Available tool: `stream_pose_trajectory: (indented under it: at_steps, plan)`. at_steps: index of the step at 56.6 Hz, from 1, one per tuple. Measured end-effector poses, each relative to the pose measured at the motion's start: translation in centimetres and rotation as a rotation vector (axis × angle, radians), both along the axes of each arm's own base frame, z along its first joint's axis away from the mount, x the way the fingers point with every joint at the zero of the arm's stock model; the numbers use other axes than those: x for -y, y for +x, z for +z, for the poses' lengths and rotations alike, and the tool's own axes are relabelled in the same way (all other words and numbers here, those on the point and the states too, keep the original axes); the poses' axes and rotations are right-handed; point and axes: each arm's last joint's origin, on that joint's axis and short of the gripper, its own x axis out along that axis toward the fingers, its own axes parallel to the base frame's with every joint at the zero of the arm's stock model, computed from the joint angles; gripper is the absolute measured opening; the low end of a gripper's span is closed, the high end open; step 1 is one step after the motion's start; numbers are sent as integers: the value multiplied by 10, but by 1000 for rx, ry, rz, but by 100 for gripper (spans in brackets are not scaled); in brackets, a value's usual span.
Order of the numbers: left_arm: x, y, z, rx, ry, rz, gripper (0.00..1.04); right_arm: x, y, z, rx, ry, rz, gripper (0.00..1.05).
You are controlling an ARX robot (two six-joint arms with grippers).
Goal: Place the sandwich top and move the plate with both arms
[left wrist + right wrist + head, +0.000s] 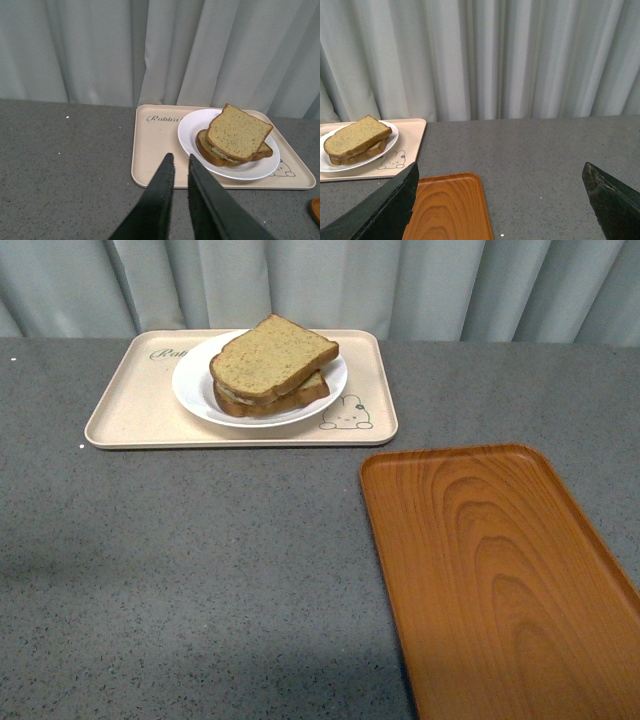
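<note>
The sandwich top (pixel 272 355), a tan speckled bread slice, lies on a lower slice on the white plate (pixel 195 392). It also shows in the left wrist view (pixel 239 132) and the right wrist view (pixel 355 136). The plate (pixel 190 131) sits on the beige rabbit tray (pixel 130 405). My left gripper (pixel 180 159) is shut and empty, short of the tray's near edge. My right gripper (pixel 500 172) is open and empty, above the table near the orange tray (pixel 447 207). Neither arm shows in the front view.
The orange wood-grain tray (pixel 495 570) lies at the front right of the grey table (pixel 200 570). A pale curtain (pixel 400 285) hangs behind the table's far edge. The rabbit tray (pixel 410 145) stands at the back left.
</note>
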Motion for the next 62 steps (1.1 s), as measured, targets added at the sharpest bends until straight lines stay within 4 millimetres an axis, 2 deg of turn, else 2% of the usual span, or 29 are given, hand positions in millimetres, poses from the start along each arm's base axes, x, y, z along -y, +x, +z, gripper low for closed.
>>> stream_pose_trajectory:
  at_steps: [4, 12, 28, 62]
  plan:
    - [0, -9, 4, 5, 11, 0, 4, 0, 0, 0, 0, 0, 0, 96]
    - [0, -25, 14, 8, 19, 0, 4, 0, 0, 0, 0, 0, 0, 96]
    - [0, -51, 15, 12, 27, 0, 4, 0, 0, 0, 0, 0, 0, 96]
    - [0, -77, 24, 42, 28, 0, 4, 0, 0, 0, 0, 0, 0, 96]
